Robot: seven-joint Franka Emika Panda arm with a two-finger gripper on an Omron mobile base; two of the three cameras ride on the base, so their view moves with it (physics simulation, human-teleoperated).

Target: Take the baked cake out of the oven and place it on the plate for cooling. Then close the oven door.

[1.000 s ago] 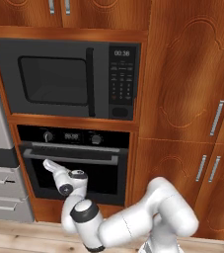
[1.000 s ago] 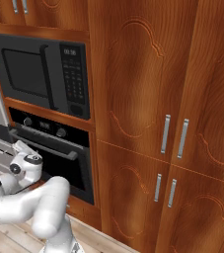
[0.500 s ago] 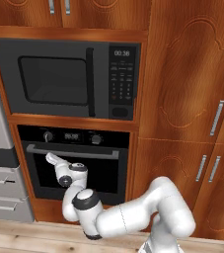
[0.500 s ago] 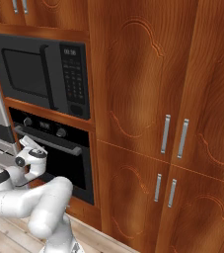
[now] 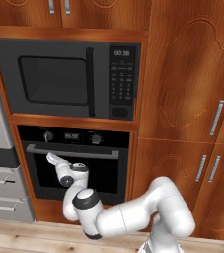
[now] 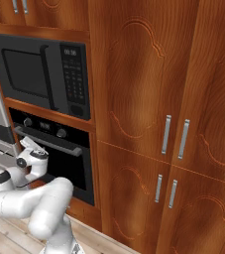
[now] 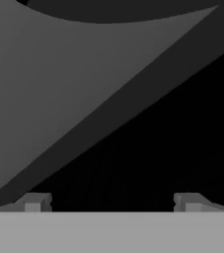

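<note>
Oven door [image 5: 79,170], shut; hand [image 5: 51,158] wide at handle [image 5: 74,151], seven o'clock: best to straddle bar squarely before pulling.

Reddish-brown wooden cabinet fronts [image 5: 187,74] with visible grain, a slight sheen and carved curved lines. Slim brushed-metal bar handles [image 6: 166,134] on them, pale grey and smooth. Black built-in oven [image 5: 76,165] with a glossy glass-fronted door [image 5: 79,173] and a long satin silver bar handle [image 5: 73,152]. Dark grey microwave [image 5: 66,79] in matt plastic-looking finish with a darker window. Smooth white glossy robot arm [image 5: 133,217] with dark joints. Light wooden plank floor [image 5: 15,237], matt.
</note>
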